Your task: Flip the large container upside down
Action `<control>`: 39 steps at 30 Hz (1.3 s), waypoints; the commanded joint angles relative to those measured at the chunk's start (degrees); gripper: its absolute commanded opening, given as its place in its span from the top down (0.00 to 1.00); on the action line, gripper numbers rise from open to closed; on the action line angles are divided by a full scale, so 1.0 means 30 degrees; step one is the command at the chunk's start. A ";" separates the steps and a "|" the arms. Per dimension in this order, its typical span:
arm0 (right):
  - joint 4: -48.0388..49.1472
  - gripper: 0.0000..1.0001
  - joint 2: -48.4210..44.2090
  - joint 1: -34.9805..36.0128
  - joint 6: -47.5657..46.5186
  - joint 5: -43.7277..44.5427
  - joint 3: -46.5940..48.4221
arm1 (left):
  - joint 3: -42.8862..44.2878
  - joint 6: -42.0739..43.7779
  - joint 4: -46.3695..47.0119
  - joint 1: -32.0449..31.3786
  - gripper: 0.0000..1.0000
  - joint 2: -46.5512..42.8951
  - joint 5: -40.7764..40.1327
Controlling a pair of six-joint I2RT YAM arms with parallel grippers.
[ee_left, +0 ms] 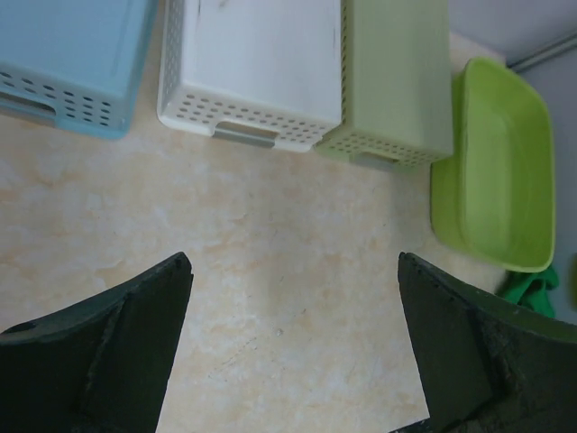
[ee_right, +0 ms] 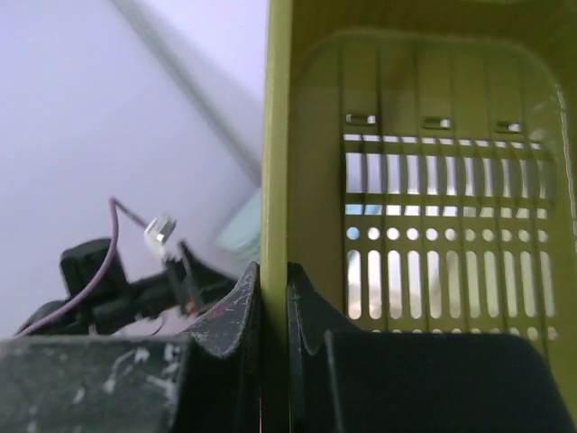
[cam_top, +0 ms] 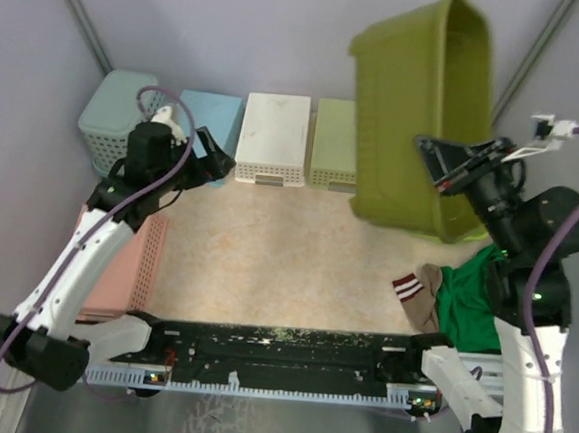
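Large container (ee_left: 494, 162): your lime-green tub rests on the worktop (cam_top: 286, 256) near the far right corner, open side up. You see it only in the left wrist view. From above, the raised basket covers it.

Tub's neighbours: the pale green basket (ee_left: 397, 72) is just beside its left wall; you cannot tell whether they touch. The green cloth (ee_left: 527, 287) lies at its near end.

Right gripper (ee_right: 273, 298): your fingers are closed tight on one wall of the olive slatted basket (cam_top: 407, 125), one finger inside and one outside, just below the rim.

Olive slatted basket: it is held over the far right corner, tipped onto its side with the opening toward the right edge. You cannot tell whether its lower end touches anything.

Left gripper (cam_top: 214, 152): your jaws stand wide apart with nothing between them. It hangs above bare worktop toward the far left, in front of the basket row.

Far edge row: from the far left corner rightward you have the teal basket (cam_top: 116, 123), blue basket (cam_top: 222, 116), white basket (cam_top: 273, 135), then the pale green one, set side by side, bottoms up.

Left edge: the pink basket (cam_top: 129, 274) lies along it, partly under your left arm.

Near right corner: the green cloth is bunched here, and the striped sock (cam_top: 419, 292) lies against its left side.
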 commanded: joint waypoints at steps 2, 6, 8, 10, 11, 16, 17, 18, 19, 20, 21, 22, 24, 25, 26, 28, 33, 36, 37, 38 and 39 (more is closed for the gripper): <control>1.2141 1.00 -0.1626 0.0120 1.0813 -0.6248 -0.8632 | 0.0698 -0.1368 -0.0743 0.0609 0.00 -0.2911 -0.1423; 1.3378 1.00 -0.2631 0.2251 1.2436 -0.4935 -1.0938 | 0.0720 -0.2018 -0.0766 0.0610 0.00 -0.4304 -0.2819; 1.3498 1.00 -0.2902 0.4069 1.2691 -0.3286 -1.1806 | 0.0937 -0.2470 -0.0720 0.0617 0.00 -0.4758 -0.3130; 1.4072 1.00 -0.2916 0.5784 1.3356 -0.1367 -1.2988 | 0.0966 -0.2652 -0.0365 0.0624 0.00 -0.5227 -0.3299; 1.4543 1.00 -0.2816 0.6593 1.3792 -0.0777 -1.3589 | 0.1002 -0.2691 -0.0178 0.0611 0.00 -0.5432 -0.3400; 1.8351 1.00 -0.1163 1.0177 1.6807 0.1418 -1.5886 | 0.1920 -0.2605 -0.0233 0.0617 0.00 -0.5757 -0.3715; 1.8909 1.00 -0.0766 1.0900 1.7006 0.2024 -1.6031 | 0.2114 -0.2517 -0.0348 0.0618 0.00 -0.5766 -0.3748; 1.9454 1.00 -0.0431 1.1496 1.7266 0.2697 -1.6122 | 0.2314 -0.2447 -0.0487 0.0611 0.00 -0.5727 -0.3837; 1.9999 1.00 -0.0063 1.2119 1.7503 0.3374 -1.6214 | 0.2489 -0.2358 -0.0618 0.0613 0.00 -0.5729 -0.3928; 2.0715 1.00 0.0312 1.2600 1.7863 0.4126 -1.6372 | 0.2632 -0.2237 -0.0711 0.0610 0.00 -0.5718 -0.3995; 2.1365 1.00 0.0740 1.3078 1.8358 0.4783 -1.6579 | 0.2778 -0.2152 -0.0796 0.0613 0.00 -0.5735 -0.4069; 2.1948 1.00 0.1171 1.3386 1.8874 0.5397 -1.6788 | 0.2884 -0.2094 -0.0921 0.0610 0.00 -0.5745 -0.4162; 2.3462 1.00 0.2092 1.3487 2.0081 0.5810 -1.7225 | 0.2958 -0.2089 -0.1061 0.0610 0.00 -0.5815 -0.4235; 2.4469 1.00 0.2479 1.3496 2.0759 0.6155 -1.7858 | 0.2910 -0.2108 -0.1093 0.0610 0.00 -0.5872 -0.4161; 2.5368 1.00 0.2849 1.3519 2.1408 0.6473 -1.8376 | 0.2824 -0.2158 -0.1111 0.0632 0.00 -0.5930 -0.4097; 2.6250 1.00 0.3239 1.3510 2.2346 0.7121 -1.9380 | 0.2627 -0.2191 -0.1209 0.0612 0.00 -0.6009 -0.3985; 2.7023 1.00 0.2477 1.3680 2.4148 0.9623 -2.2398 | 0.2130 -0.2221 -0.1039 0.0610 0.00 -0.6035 -0.3724; 2.5868 1.00 0.0669 1.3759 2.4783 1.0884 -2.3982 | 0.1890 -0.2228 -0.0729 0.0624 0.00 -0.5826 -0.3489; 2.5063 1.00 -0.0090 1.3772 2.4892 1.1103 -2.4470 | 0.1821 -0.2242 -0.0637 0.0629 0.00 -0.5734 -0.3379; 2.4131 1.00 -0.0863 1.3788 2.4916 1.1240 -2.4937 | 0.1776 -0.2237 -0.0575 0.0627 0.00 -0.5616 -0.3289; 2.2905 1.00 -0.1776 1.3838 2.5174 1.1276 -2.5347 | 0.1675 -0.2156 -0.0384 0.0619 0.00 -0.5539 -0.3153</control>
